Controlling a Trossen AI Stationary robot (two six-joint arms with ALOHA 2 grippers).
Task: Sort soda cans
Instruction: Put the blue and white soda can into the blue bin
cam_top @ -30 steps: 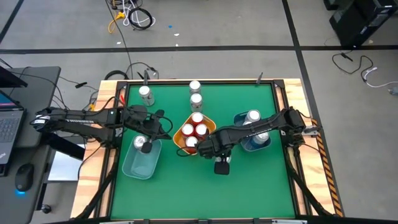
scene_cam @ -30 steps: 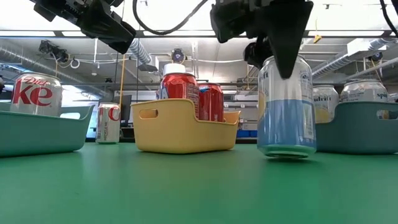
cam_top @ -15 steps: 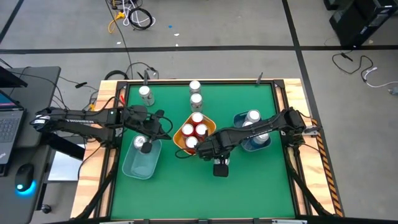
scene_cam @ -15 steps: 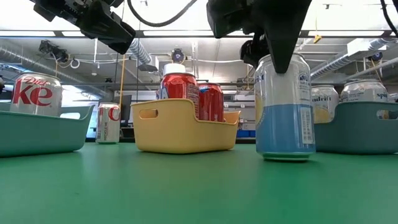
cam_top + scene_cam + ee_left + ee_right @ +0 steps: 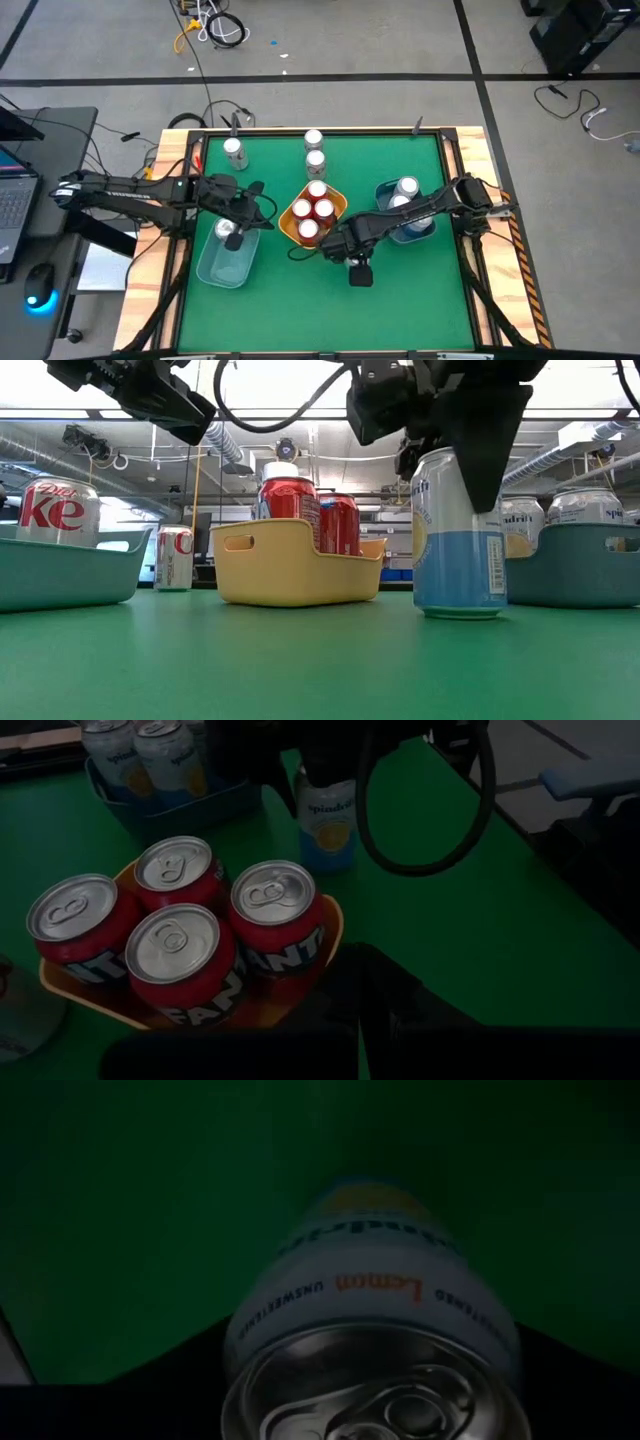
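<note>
Blue can (image 5: 459, 530) stands upright on desk (image 5: 300, 660); right end effector (image 5: 455, 430) straddles its top, fingers apart, positioned for pickup. Left end effector (image 5: 262, 208), fingers together, waits over the teal bin (image 5: 228, 262).

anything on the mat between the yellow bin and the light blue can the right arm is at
No. In the low view, only bare green mat lies between the yellow bin and the light blue can, which the right gripper straddles.
</note>
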